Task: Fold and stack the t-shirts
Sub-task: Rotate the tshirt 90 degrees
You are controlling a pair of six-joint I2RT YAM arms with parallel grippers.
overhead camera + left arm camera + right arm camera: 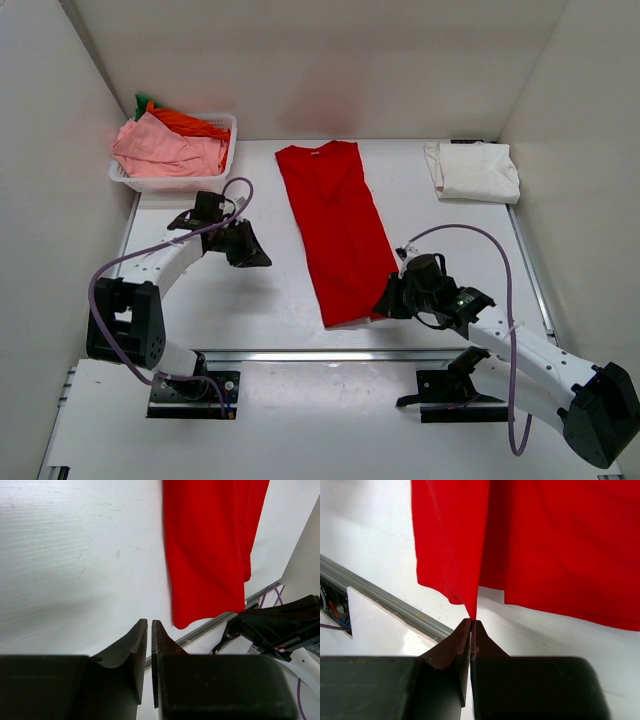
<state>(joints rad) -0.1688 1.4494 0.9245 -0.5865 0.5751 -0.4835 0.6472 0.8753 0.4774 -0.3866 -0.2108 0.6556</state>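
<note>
A red t-shirt point(335, 225) lies lengthwise at the middle of the white table point(220, 300), folded into a narrow strip with its collar at the far end. The right gripper point(471, 622) has its fingers pressed together on a pinch of the shirt's near right hem, the cloth rising in a ridge from the fingertips. Left of the shirt and clear of it, the left gripper point(149, 625) hangs over bare table, its fingers drawn all but together and gripping nothing. A folded cream-white t-shirt point(475, 170) sits at the far right. At the far left, a white lattice basket point(228, 125) holds a heap of a pink t-shirt point(165, 150), an orange one point(190, 122) and a green one point(143, 102), of which only a corner shows. Both wrist views cut off the red shirt's far part.
</note>
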